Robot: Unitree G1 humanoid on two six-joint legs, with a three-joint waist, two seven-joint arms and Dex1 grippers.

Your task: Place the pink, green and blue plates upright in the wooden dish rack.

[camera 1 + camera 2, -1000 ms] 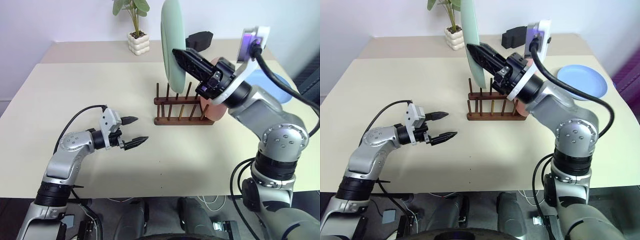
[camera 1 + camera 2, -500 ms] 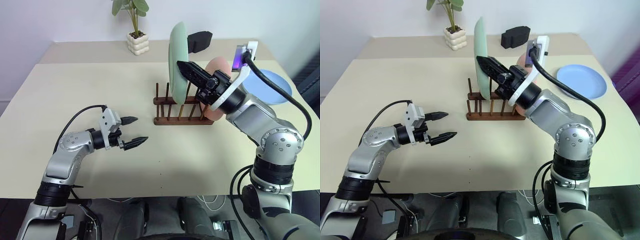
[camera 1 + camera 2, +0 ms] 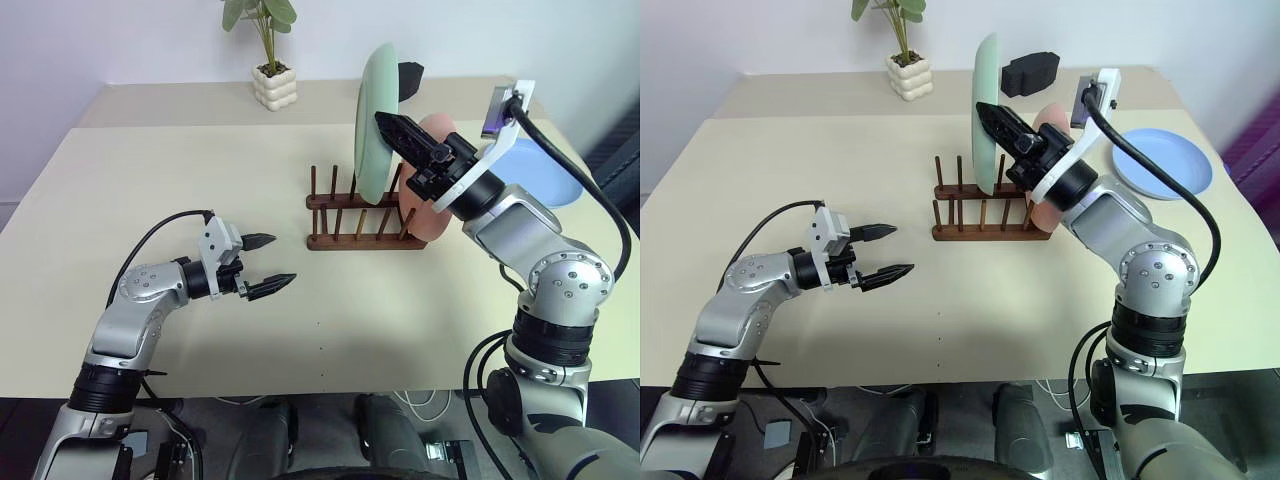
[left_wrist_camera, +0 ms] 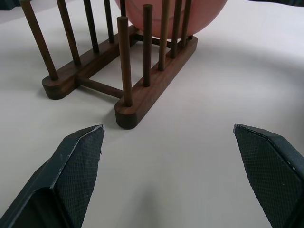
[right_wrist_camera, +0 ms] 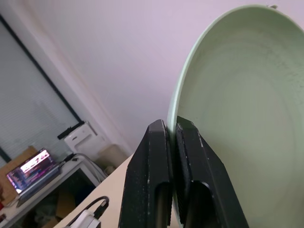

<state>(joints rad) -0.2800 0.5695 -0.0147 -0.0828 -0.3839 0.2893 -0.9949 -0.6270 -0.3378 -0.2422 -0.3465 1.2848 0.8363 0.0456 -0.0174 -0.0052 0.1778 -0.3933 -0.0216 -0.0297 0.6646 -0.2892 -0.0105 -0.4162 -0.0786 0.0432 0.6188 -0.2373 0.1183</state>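
The right gripper [image 3: 392, 125] is clenched on the rim of the round matte mint-green plate [image 3: 376, 120], holding it upright above the small dark brown wooden dish rack [image 3: 362, 213]. The pastel pink plate [image 3: 430, 190] already stands in the rack's right end; the light blue plate [image 3: 1162, 160] lies flat on the beige counter [image 3: 150, 180]. The left gripper [image 3: 266, 263] hangs released, empty. The plate looks stiff, light and rather slippery; a rim pinch suits it.
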